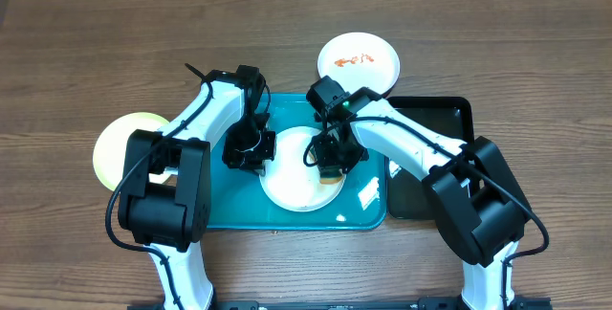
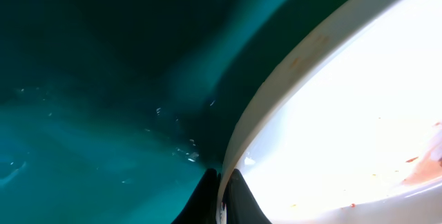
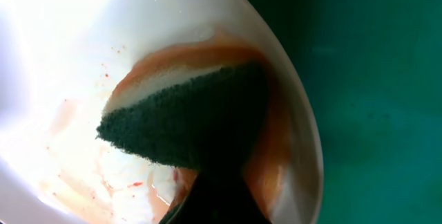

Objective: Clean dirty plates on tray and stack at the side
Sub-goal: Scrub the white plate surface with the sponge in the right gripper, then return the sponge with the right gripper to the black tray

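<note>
Three plates, two trays, one sponge and two arms are in view on the wooden tabletop [image 1: 76, 42].

Far left, the pale yellow plate [image 1: 113, 147] lies on the bare wood just beside the teal tray [image 1: 239, 210], partly under the left arm. No smears show on the part that can be seen.

The teal tray fills the centre of the overhead view and carries one plate, the middle white plate [image 1: 292, 190] [image 2: 345, 113]. The left pincer [image 1: 251, 157] [image 2: 222, 193] is at this plate's left edge. In the left wrist view its two dark fingertips are closed narrow on the rim, one on each side. Faint orange specks dot the plate's inner wall.

The right pincer [image 1: 330, 165] [image 3: 214, 196] is over the same plate, clamped on the sponge [image 3: 186, 127]. The sponge has a dark green scouring face and a pale foam layer, and it presses on the plate amid orange-red smears [image 3: 273, 148].

Towards the upper right, the second white plate [image 1: 359, 61] sits on the wood just above the teal tray's top right corner, with an orange squiggle of sauce at its centre.

Far right, the black tray [image 1: 445, 119] lies against the teal tray's right side, with the right arm crossing over it.
</note>
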